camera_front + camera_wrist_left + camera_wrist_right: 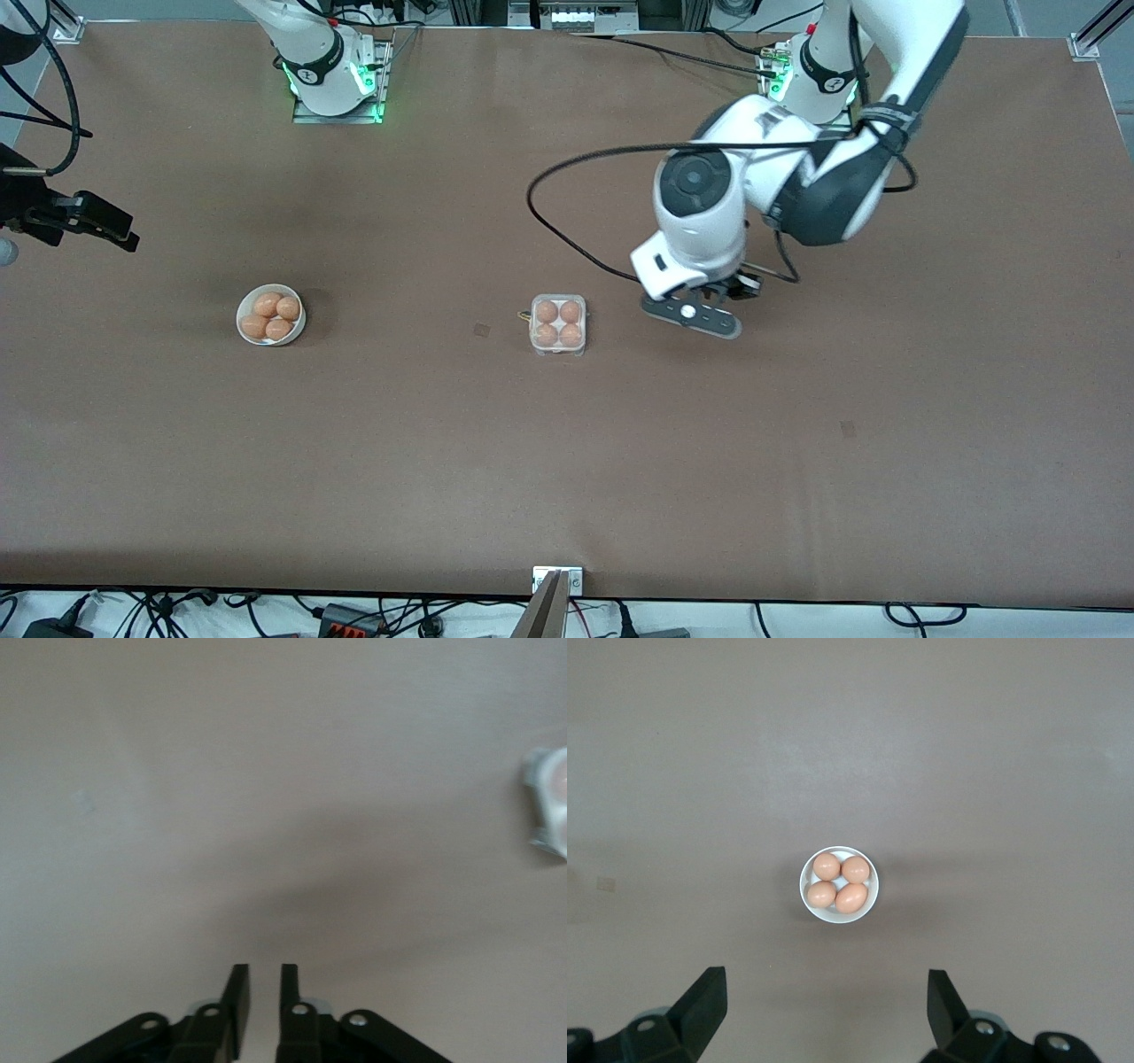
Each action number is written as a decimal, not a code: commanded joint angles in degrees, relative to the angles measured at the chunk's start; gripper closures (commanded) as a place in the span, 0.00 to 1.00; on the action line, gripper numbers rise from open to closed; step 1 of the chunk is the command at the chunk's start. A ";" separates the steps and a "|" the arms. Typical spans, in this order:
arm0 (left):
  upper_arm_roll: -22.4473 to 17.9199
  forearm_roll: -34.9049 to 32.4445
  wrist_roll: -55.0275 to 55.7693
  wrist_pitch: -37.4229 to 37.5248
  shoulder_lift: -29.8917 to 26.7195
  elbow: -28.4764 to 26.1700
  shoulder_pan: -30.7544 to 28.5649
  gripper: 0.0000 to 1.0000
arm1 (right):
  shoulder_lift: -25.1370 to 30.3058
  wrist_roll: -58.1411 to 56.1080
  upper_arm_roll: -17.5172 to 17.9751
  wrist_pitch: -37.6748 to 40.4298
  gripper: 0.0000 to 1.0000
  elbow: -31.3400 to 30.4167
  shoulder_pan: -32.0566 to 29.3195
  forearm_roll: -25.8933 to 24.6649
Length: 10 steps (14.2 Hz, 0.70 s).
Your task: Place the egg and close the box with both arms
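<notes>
**Four eggs in the box, four in the bowl, both end effectors empty**

Nearest to the front camera among the things on the brown table (567,461) is the box (558,325), which stands about in the middle of the table. It is a small clear plastic carton, and all four of its round cells hold an orange-brown egg (547,311). The clear lid seems to lie over the eggs, but I cannot tell whether it is fully shut.

About as near to the front camera as the box, toward the right arm's end of the table, stands a round white bowl (271,315). It holds four more eggs of the same look, lying close together. The box and the bowl are well apart.

The left end effector (700,310) is over bare table just beside the box, toward the left arm's end. In the left wrist view its two fingers (237,997) stand narrow, with only a small gap between them, and they hold nothing. One edge of the box shows at the side of this view.

The right end effector (93,221) is up at the right arm's end of the table, and that arm waits. Its wrist view looks at the bowl from above; the fingers (704,1001) stand wide apart and hold nothing.
</notes>
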State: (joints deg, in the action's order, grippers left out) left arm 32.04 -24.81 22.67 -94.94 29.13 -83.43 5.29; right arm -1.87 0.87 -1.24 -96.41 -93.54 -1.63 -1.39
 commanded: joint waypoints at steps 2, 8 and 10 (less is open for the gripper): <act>1.01 4.14 -2.10 6.59 0.23 6.51 -5.01 0.00 | 0.73 -0.69 0.36 0.52 0.00 0.11 -0.22 -0.54; 0.49 10.47 -15.45 19.69 -0.47 15.14 -15.03 0.00 | 0.64 -0.78 0.36 0.43 0.00 0.11 -0.22 -0.54; -0.30 15.20 -19.57 19.62 -2.83 14.19 -19.60 0.00 | 0.64 -0.78 0.36 0.52 0.00 0.20 -0.22 -0.63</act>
State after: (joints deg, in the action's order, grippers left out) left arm 32.09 -14.17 7.76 -76.38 28.68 -68.99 -11.32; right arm -1.87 0.87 -1.22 -96.41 -93.53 -1.62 -1.39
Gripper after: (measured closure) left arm 0.000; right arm 0.000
